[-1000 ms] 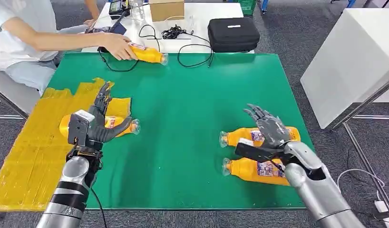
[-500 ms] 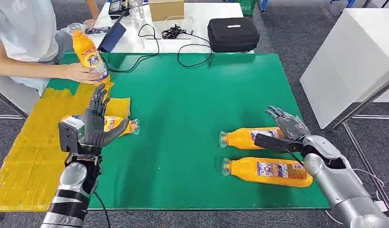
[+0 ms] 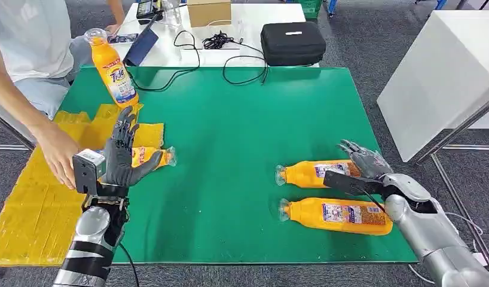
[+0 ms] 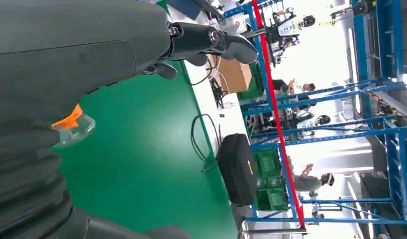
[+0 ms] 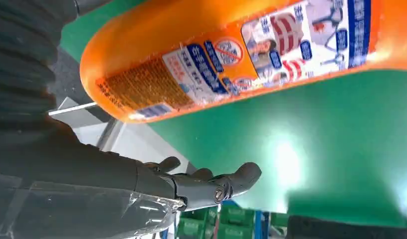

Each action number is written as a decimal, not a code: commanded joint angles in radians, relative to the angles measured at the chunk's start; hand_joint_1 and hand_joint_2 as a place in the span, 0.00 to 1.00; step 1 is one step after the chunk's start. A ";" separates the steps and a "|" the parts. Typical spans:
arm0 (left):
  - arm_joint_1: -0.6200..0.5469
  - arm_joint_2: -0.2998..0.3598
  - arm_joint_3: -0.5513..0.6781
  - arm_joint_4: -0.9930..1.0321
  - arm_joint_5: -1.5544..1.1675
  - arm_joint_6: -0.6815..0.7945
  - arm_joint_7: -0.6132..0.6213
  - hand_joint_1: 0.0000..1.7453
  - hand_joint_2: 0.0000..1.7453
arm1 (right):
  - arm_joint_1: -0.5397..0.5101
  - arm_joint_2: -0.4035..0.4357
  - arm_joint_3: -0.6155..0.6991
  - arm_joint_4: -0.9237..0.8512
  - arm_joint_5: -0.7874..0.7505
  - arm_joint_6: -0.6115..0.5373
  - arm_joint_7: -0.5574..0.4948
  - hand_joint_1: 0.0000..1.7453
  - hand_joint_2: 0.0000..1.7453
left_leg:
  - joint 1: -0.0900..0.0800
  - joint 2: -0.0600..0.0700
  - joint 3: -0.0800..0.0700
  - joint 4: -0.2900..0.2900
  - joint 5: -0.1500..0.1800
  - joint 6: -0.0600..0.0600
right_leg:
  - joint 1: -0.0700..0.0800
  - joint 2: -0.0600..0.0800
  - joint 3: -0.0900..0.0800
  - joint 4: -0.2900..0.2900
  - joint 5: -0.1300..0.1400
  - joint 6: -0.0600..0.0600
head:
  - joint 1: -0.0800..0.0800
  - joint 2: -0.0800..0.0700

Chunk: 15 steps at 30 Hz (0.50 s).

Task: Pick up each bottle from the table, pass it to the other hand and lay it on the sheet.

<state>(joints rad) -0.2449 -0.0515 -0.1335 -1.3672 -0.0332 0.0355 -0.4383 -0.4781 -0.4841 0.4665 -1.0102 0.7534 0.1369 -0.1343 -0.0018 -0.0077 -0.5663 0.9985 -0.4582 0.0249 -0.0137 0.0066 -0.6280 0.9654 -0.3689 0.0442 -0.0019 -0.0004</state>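
Both hands, left hand [image 3: 119, 158] and right hand [image 3: 363, 167], hover with fingers spread, holding nothing.

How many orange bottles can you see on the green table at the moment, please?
4: one upright at the far left corner, one lying behind the left hand on the yellow sheet, two lying by the right hand.

My left hand [image 3: 119, 156] covers part of the bottle on the sheet [image 3: 151, 158]; its label and neck end show past my thumb. Bottle by my right hand [image 5: 251, 55]: neck end cut off at the frame edge.
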 commanded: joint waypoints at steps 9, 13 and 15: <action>-0.071 -0.020 -0.072 0.100 0.038 0.005 -0.009 0.00 1.00 | -0.108 0.130 0.148 0.463 0.006 0.036 -0.010 0.09 1.00 | 0.002 0.001 0.005 -0.001 -0.001 -0.001 | 0.002 0.000 0.006 -0.003 0.000 -0.001 | 0.000 0.000; -0.080 -0.021 -0.088 0.116 0.046 0.010 -0.008 0.00 1.00 | -0.118 0.147 0.175 0.522 0.019 0.037 -0.017 0.85 1.00 | 0.002 0.000 0.006 -0.002 -0.001 -0.001 | 0.002 0.000 0.005 -0.002 0.000 -0.001 | 0.000 0.000; -0.083 -0.023 -0.089 0.123 0.049 0.012 -0.008 0.00 1.00 | -0.119 0.146 0.178 0.528 0.019 0.046 -0.019 0.86 1.00 | 0.003 0.003 0.010 -0.002 -0.001 -0.001 | 0.004 0.000 0.009 -0.003 0.000 -0.002 | 0.001 0.000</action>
<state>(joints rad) -0.2711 -0.0668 -0.1789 -1.3466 0.0034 0.0412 -0.4467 -0.5725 -0.4242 0.5513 -0.7304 0.7679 0.1663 -0.1381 -0.0011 -0.0037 -0.5607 0.9984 -0.4587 0.0249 -0.0121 0.0089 -0.6244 0.9649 -0.3689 0.0442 -0.0011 -0.0004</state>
